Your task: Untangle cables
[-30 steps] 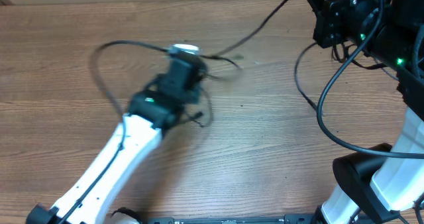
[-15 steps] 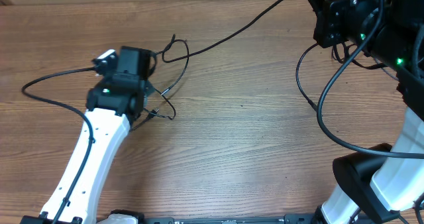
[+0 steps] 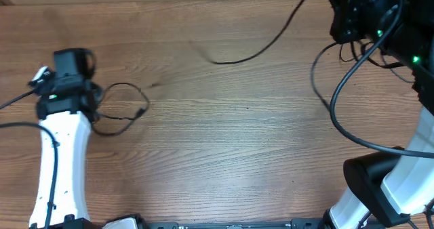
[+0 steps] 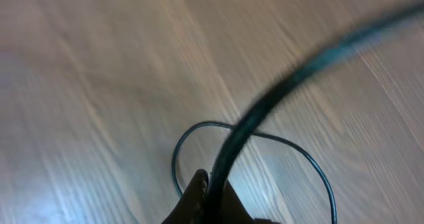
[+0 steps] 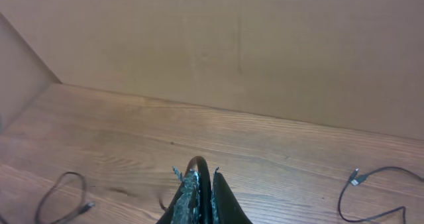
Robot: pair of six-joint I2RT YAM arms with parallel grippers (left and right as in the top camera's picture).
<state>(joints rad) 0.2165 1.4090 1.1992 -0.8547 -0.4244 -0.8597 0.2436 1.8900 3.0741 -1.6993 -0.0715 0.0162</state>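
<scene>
Left gripper [image 4: 207,189] is way out at the left side of the brown wood-grain table [image 3: 224,161], jaws pressed together and pinching a thin black flexible cable [image 4: 285,85] that streaks off, blurred, toward the upper right of the left wrist view. From overhead, that cable spills out on both sides of the white left arm [image 3: 61,161]: a loose loop lies on the wood just right of it and ends in a small plug [image 3: 143,110], and two strands run off the left edge. Over at the top right, the right gripper [image 5: 201,181] has its fingers tight together too, nipping a second thin black cable [image 3: 261,51], whose free end reaches the middle of the table near the back. The two cables lie well apart. In the right wrist view a plain brown cardboard wall [image 5: 265,45] stands behind the table, and cable loops rest on the wood low left and low right. Which cable they belong to, I cannot tell.
</scene>
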